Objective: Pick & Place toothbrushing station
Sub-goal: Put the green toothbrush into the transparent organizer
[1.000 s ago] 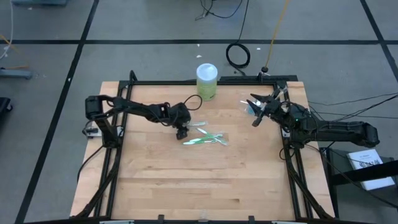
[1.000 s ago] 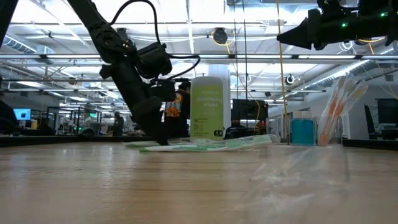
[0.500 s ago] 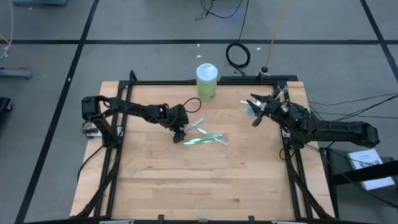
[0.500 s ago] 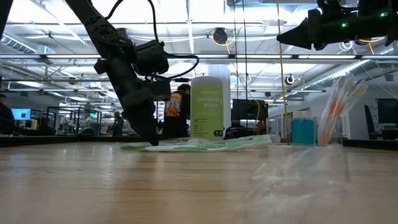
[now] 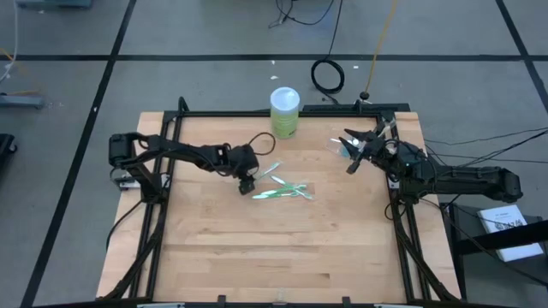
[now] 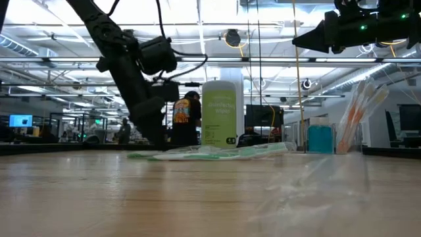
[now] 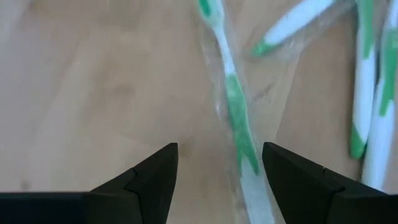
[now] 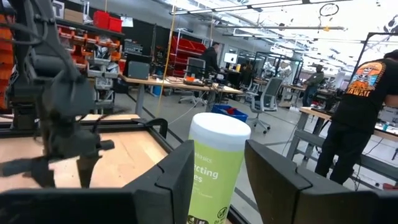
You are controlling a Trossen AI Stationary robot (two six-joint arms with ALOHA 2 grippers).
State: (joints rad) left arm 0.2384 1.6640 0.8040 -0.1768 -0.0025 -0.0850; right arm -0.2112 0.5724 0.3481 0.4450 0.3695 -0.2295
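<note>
Toothbrushes (image 5: 282,188) — thin, plastic-wrapped — on grained wooden table (image 5: 257,248).

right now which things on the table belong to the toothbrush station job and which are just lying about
Part of the job:
- green-white toothbrushes, loose mid-table
- clear cup holding pink-white toothbrushes
- teal tube beside that cup
- left gripper, open beside the loose brushes

Just lying about:
- lime-green lidded cylinder at the far edge
- right gripper, open, waiting near the right edge

A large open workshop or robotics lab: red parts bins (image 8: 109,18) on shelving, long workbenches (image 8: 180,85) with monitors (image 8: 138,68) and office chairs (image 8: 268,99), ceiling strip lights (image 6: 59,29), and people (image 8: 357,118) standing around.
</note>
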